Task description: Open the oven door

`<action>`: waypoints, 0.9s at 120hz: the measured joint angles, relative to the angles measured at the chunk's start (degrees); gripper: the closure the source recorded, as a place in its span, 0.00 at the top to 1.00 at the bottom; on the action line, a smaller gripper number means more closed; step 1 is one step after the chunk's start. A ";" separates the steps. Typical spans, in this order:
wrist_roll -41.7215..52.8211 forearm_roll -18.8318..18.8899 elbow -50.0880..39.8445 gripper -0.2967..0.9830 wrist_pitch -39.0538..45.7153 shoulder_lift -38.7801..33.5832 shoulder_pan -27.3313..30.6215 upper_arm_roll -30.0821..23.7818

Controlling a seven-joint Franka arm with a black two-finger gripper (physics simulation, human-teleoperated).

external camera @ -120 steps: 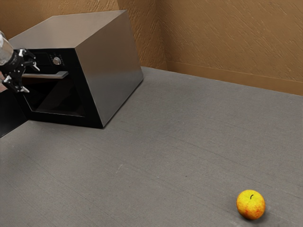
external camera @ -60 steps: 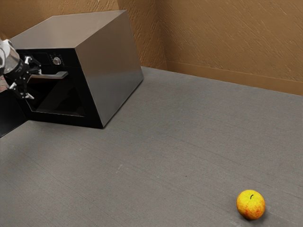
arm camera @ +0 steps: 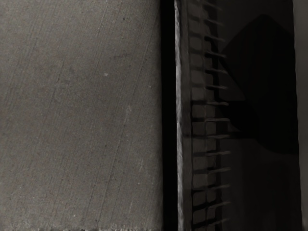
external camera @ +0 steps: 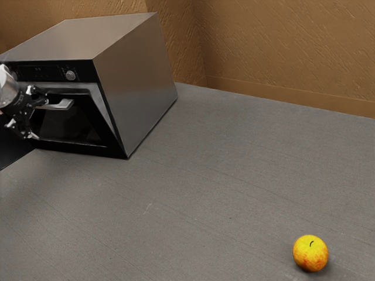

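The oven (external camera: 126,76) stands at the exterior view's upper left. Its dark-glassed door (external camera: 67,126) is ajar, the top edge tipped outward from the body and the bottom close to it. At the door's front is my gripper (external camera: 37,120), its fingers spread apart, near the far-left end of the silver handle (external camera: 60,105). One finger is up by the handle and the other is lower, in front of the glass. Whether either touches the handle, I cannot tell. In the wrist view, dark oven parts (arm camera: 260,187) with a row of slats lie beside the tabletop.
A yellow-red apple (external camera: 310,253) rests on the grey table (external camera: 199,175), far from the oven. Brown textured walls (external camera: 287,52) rise behind. A dark surface (external camera: 10,143) lies at the exterior view's left edge, below the gripper.
The door's top has swung outward from the oven body, and the handle has moved toward the exterior view's left and down. My gripper has shifted slightly left and down with it.
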 joint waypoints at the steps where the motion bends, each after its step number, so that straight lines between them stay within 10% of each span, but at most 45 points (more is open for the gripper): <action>1: 0.01 -0.03 -0.31 0.76 0.15 -0.15 0.02 0.00; 84: 0.41 -2.62 -26.42 0.77 6.04 -27.08 6.60 0.37; 108: -8.29 2.84 -2.85 0.77 -9.15 -20.97 -14.70 -1.32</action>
